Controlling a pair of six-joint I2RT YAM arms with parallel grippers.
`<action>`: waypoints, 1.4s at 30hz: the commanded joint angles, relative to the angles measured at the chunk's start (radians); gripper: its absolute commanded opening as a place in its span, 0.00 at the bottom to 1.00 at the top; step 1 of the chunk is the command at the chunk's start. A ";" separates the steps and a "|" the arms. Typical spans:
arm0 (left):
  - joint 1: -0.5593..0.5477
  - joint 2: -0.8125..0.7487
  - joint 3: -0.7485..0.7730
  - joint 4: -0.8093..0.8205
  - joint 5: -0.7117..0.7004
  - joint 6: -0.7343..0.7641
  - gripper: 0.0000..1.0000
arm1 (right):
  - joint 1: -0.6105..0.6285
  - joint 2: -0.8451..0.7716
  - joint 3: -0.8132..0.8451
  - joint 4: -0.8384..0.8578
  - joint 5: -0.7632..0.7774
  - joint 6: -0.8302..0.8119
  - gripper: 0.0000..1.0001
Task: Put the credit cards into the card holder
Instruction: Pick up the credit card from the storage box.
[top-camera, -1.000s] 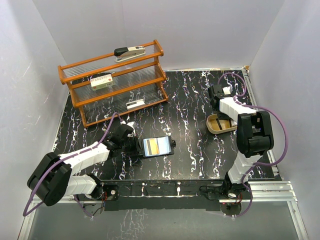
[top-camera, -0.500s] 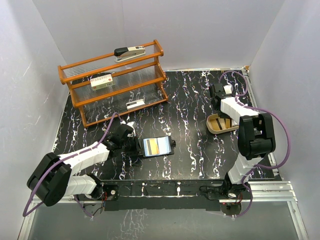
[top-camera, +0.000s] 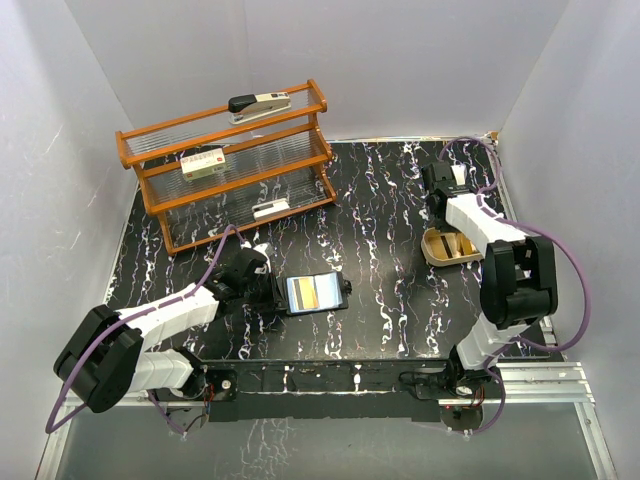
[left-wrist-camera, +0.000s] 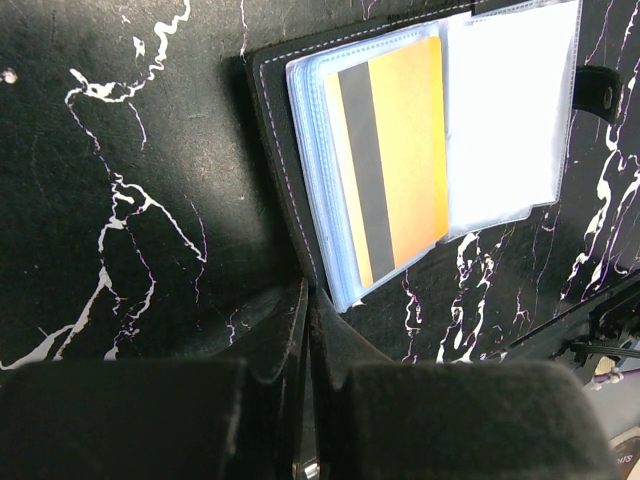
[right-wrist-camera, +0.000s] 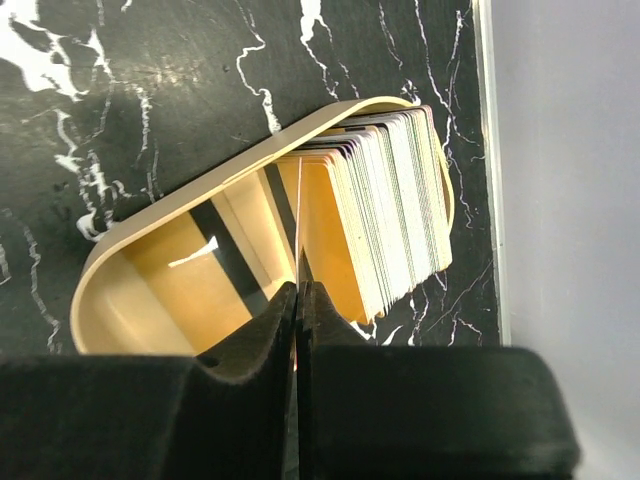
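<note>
Card holder (top-camera: 318, 293) lay open near tabletop's near edge, left hand (left-wrist-camera: 307, 300) pinching its cover. Right hand (right-wrist-camera: 297, 295) apparently pinched one upright credit card (right-wrist-camera: 298, 220) in tan oval tray (right-wrist-camera: 150, 215) at right edge. Judged light, stiff, slick; best gripped by exposed edge.

card holder (left-wrist-camera: 272, 150) cut off at top edge; credit cards (right-wrist-camera: 400, 200) stacked in tray (right-wrist-camera: 230, 170), faces mostly hidden.

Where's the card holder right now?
In the top view the card holder lies open left of centre, in front of the orange rack, right at the tip of the left tool.
</note>
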 joint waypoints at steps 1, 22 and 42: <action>-0.001 -0.022 -0.001 -0.019 0.003 -0.004 0.01 | 0.009 -0.084 0.066 -0.013 -0.091 0.025 0.00; -0.001 -0.135 0.136 -0.152 -0.014 -0.068 0.50 | 0.352 -0.296 0.142 0.037 -0.571 0.172 0.00; 0.000 -0.312 0.185 0.200 0.174 -0.254 0.53 | 0.396 -0.600 -0.340 0.724 -1.325 0.601 0.00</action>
